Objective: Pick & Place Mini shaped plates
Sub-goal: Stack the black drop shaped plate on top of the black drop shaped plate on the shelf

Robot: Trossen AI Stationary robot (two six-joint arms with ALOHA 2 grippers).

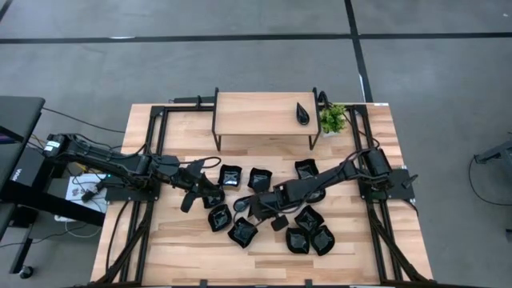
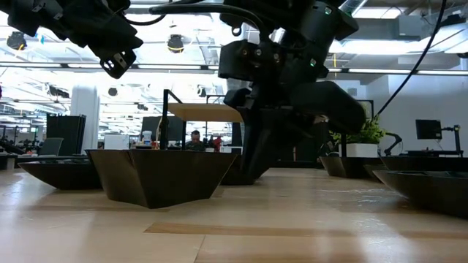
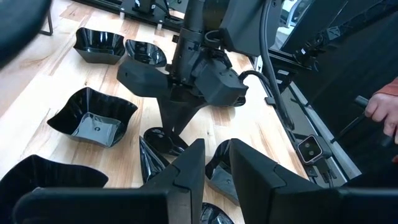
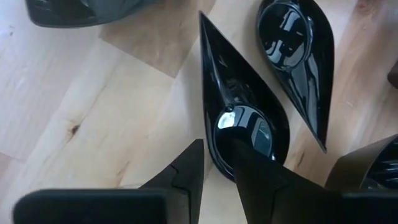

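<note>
Several glossy black mini shaped plates lie scattered on the wooden table (image 1: 192, 256). My right gripper (image 4: 217, 148) points steeply down at a teardrop plate (image 4: 245, 127) near the table's middle and is still part open around the rim of its rounded end. The left wrist view shows that same gripper (image 3: 176, 127) standing on the plate (image 3: 163, 140). My left gripper (image 1: 190, 198) hangs above the table, left of the plates. Its fingers (image 3: 186, 171) are a narrow gap apart, with nothing between them. Another plate (image 1: 303, 114) rests on the wooden shelf (image 1: 256, 112) at the far side. My right gripper is about to grip the teardrop plate by the rim of its rounded end (image 4: 214, 160), one finger (image 4: 252, 165) inside the bowl and the other (image 4: 186, 171) outside it. The fingers come from above, slanting from the table's right. The plate sits on the table, its pointed end away from the gripper.
A second teardrop plate (image 4: 292, 56) lies close beside the one at my right gripper. Square, wavy-edged plates (image 3: 93, 118) stand nearby. A small green plant (image 1: 332, 120) stands at the shelf's right end. A person's hand (image 3: 382, 112) shows beyond the table's near side.
</note>
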